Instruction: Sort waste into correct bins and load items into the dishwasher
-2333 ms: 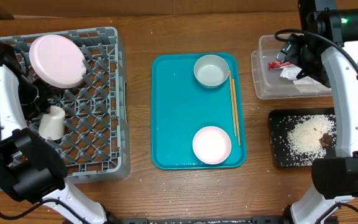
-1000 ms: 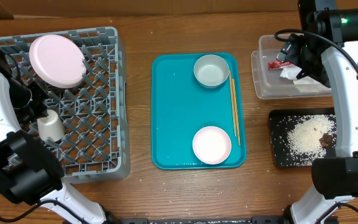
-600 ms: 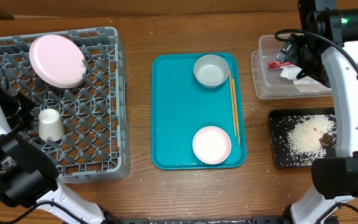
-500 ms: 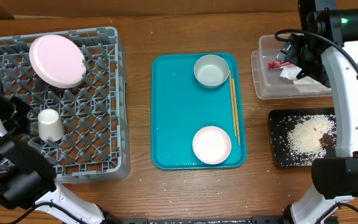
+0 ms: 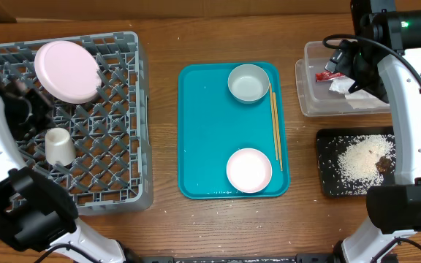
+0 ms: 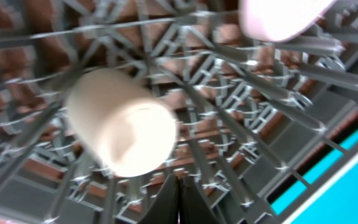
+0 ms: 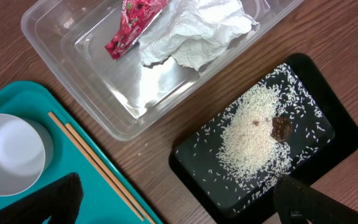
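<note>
Now: left claw (image 6: 179, 198) pinched shut, holding nothing, above the rack (image 5: 119, 172). Cup (image 5: 59, 146) rests on its lattice, near side of the plate (image 5: 66, 71), likely so the pegs steady it. Right claw (image 7: 179, 182) gaping, empty, by the tub (image 5: 309, 106).

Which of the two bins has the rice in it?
The shallow black tray: loose rice is piled in it with a small brown scrap. The other bin, the clear plastic tub, holds the red wrapper and crumpled napkin.

Top-down overview, two close wrist views
</note>
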Controlling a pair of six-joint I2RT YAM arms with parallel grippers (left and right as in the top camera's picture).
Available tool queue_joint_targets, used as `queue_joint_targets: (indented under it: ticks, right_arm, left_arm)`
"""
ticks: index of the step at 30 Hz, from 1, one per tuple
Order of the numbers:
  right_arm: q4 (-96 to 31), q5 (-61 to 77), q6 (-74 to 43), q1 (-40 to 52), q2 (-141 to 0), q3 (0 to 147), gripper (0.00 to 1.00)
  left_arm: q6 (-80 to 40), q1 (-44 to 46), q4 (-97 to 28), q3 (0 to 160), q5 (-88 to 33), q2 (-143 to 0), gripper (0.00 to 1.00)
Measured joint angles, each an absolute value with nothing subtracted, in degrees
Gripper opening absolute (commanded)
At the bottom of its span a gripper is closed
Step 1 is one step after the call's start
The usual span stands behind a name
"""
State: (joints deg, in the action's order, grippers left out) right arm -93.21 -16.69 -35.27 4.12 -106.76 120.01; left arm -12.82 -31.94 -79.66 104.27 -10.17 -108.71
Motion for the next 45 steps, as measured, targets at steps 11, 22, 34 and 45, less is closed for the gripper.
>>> queue_joint_targets:
  ticks: [11,22,34,45]
  right_arm:
    - [-93.19,-16.69,-35.29,4.12,-106.76,120.01,1.0]
    - [-93.23,-16.67,-35.27,4.12,-106.76,120.01,1.0]
    - [-93.23,-16.71,-35.27,4.12,-106.78,120.01,1.0]
    - [-93.19,-16.69,-35.31,4.12,-106.78,120.01,1.0]
  left_arm:
    - [-13.52,-32.36,-79.64,103.98,-5.45,-112.01,0.04]
    - [-13.52,-32.73,-76.51,99.79,-4.67,-112.51,0.04]
    - [-19.64,-35.79,-84.4,101.32,2.92,-112.46,0.04]
    - [-20.38,-38.26,-93.78,116.11,-3.14,-110.74,0.04]
